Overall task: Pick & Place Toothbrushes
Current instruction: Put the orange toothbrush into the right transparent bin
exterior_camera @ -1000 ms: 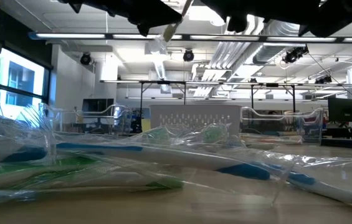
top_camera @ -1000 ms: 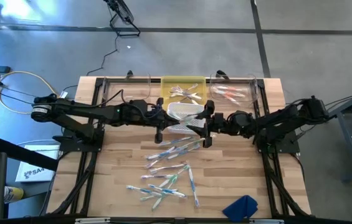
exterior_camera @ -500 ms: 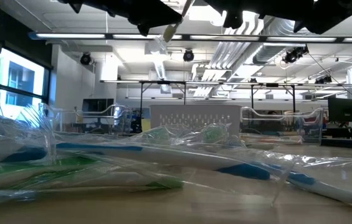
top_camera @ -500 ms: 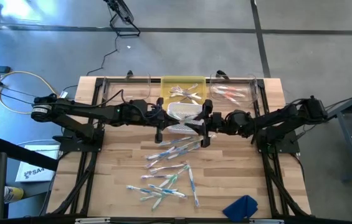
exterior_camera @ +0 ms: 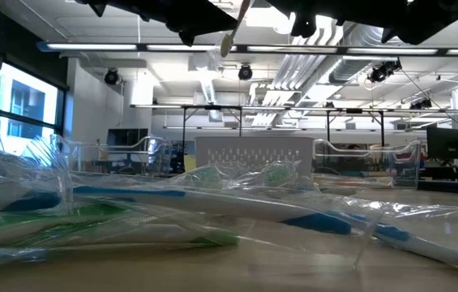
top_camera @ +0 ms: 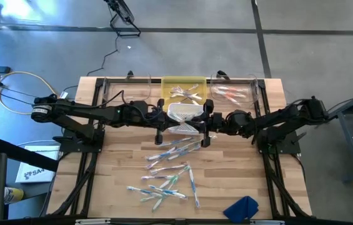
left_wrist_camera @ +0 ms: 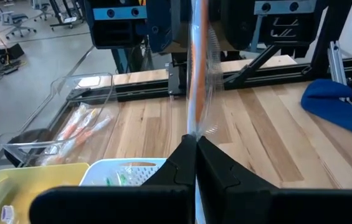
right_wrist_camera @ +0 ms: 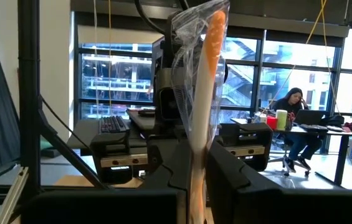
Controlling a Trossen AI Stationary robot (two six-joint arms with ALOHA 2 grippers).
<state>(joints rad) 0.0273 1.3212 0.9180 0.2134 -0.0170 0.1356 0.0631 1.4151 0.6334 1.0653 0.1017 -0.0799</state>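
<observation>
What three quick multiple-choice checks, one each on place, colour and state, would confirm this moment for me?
1. Where is the blue cloth?
A in a yellow tray
B under the left arm
C alone near a corner of the table

2. What colour shows on the toothbrush in the left pincer?
A green
B orange
C blue

3. How is the left pincer?
A shut on the toothbrush
B wide open
C resting on the wood

Answers:
1. C, the cloth lies by itself at the corner.
2. B, orange shows through the clear wrapper.
3. A, its fingers meet around the stick.
</observation>
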